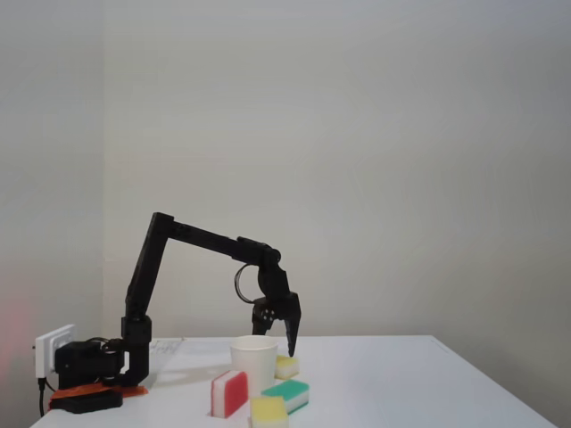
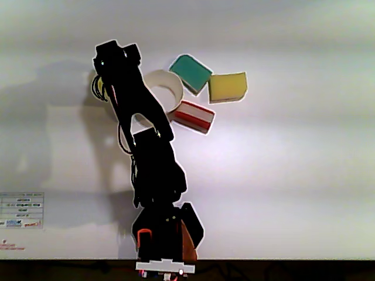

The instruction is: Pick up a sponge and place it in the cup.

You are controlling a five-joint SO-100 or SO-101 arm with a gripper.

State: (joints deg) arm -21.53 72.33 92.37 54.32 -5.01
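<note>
Nearest the fixed camera, a deeper-yellow sponge [image 1: 268, 411] sits at the bottom of the picture, with a red-and-white sponge [image 1: 229, 393] standing on edge to its left and a green-and-white sponge [image 1: 286, 393] just behind to its right. Behind these stands the white paper cup [image 1: 254, 359], upright. At the cup's right side, touching or nearly so, lies the small pale-yellow sponge [image 1: 286, 366]. The black gripper [image 1: 289, 343] points down directly above that sponge, its tip just over the sponge's top. The jaws are apart. In the other view, looking down, the arm hides the gripper, and the cup [image 2: 170, 85] shows beside the green-and-white sponge [image 2: 191, 73]. The white table [image 1: 428, 383] has a printed chart and text on it. The arm's base [image 1: 89, 374] sits at its left, against a bare pale wall [image 1: 401, 160].
</note>
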